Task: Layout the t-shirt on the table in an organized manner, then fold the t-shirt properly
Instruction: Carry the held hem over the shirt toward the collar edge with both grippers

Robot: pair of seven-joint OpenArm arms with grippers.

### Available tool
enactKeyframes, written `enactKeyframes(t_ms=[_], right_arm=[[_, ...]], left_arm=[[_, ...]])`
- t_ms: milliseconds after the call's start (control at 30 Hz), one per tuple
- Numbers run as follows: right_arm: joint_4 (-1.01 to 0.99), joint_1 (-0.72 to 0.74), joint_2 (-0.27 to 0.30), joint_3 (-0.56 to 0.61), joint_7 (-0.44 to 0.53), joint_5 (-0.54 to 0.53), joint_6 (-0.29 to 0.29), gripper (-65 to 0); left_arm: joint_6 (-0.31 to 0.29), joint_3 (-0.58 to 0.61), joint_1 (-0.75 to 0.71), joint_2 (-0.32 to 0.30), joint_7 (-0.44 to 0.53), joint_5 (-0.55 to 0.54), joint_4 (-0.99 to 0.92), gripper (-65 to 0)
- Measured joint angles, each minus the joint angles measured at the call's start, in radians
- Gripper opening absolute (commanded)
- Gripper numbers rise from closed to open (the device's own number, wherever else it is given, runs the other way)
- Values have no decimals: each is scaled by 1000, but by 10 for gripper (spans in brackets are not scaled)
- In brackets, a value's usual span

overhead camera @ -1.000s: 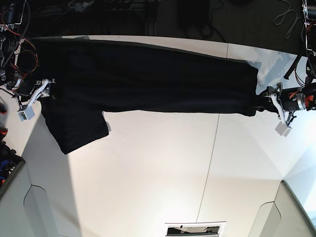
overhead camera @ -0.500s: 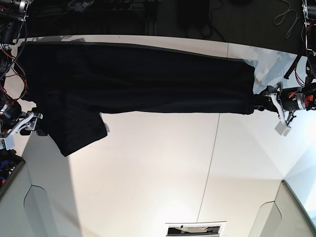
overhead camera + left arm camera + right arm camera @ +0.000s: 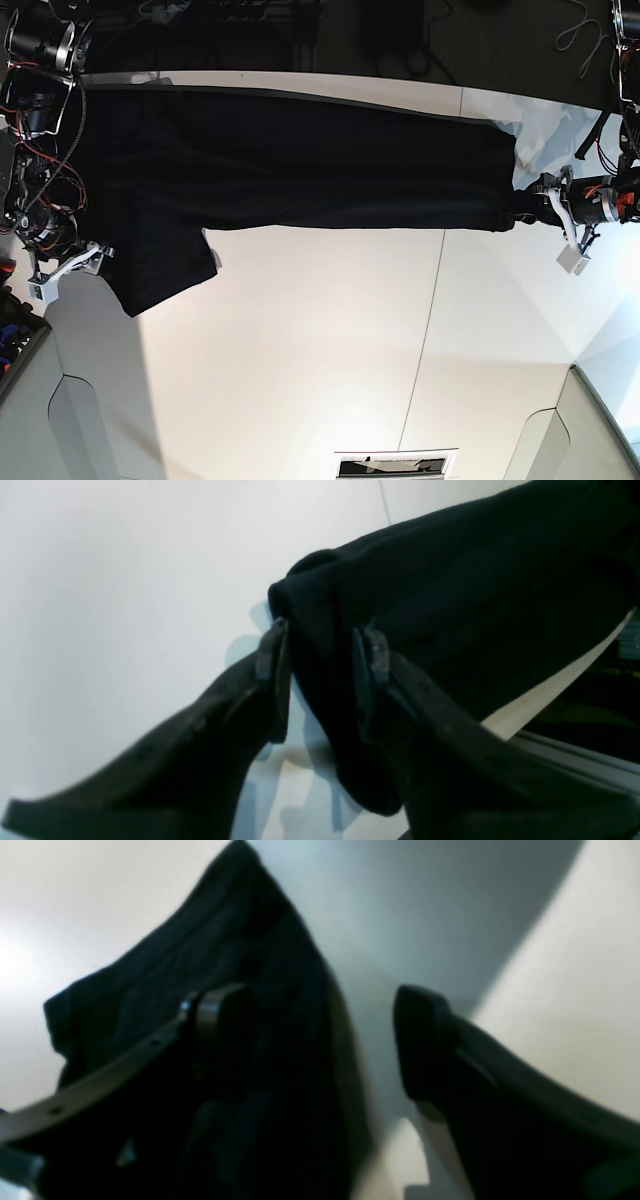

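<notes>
Surface (image 3: 330, 350) carries the shirt (image 3: 300, 160), spread wide along the far edge, one sleeve (image 3: 160, 265) angled nearer on the left. Left end effector (image 3: 320, 645) is clamped on a bunched fold at the shirt's right end. Right end effector (image 3: 320, 1040) has fingers apart, empty, one finger (image 3: 220, 1015) over the sleeve.
</notes>
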State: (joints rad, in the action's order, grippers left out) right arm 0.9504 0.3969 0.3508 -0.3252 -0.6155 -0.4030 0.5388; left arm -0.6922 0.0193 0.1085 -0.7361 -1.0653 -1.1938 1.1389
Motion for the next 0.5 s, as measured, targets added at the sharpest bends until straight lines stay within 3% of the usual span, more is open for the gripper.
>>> enactKeyframes(t_ms=[233,267,333,400,500], right_arm=[[5,8,-37,133,24,-19,4,-219],[6,10,-42,145,31,-19,4,-247],[6,11,-50,158,28,-18,7,-401],[6,8,-55,158,17,-22,6,-630],[13,5,-54,158,9,-22,7,-650]], left_arm=[[0,0,-3,8,0,2,0,-419],[0,0,-4,10,0,2,0,-420],[0,0,-9,13,0,3,0,-420],[0,0,-11,13,0,4,0,-420],[0,0,-11,13,0,5,0,-420]])
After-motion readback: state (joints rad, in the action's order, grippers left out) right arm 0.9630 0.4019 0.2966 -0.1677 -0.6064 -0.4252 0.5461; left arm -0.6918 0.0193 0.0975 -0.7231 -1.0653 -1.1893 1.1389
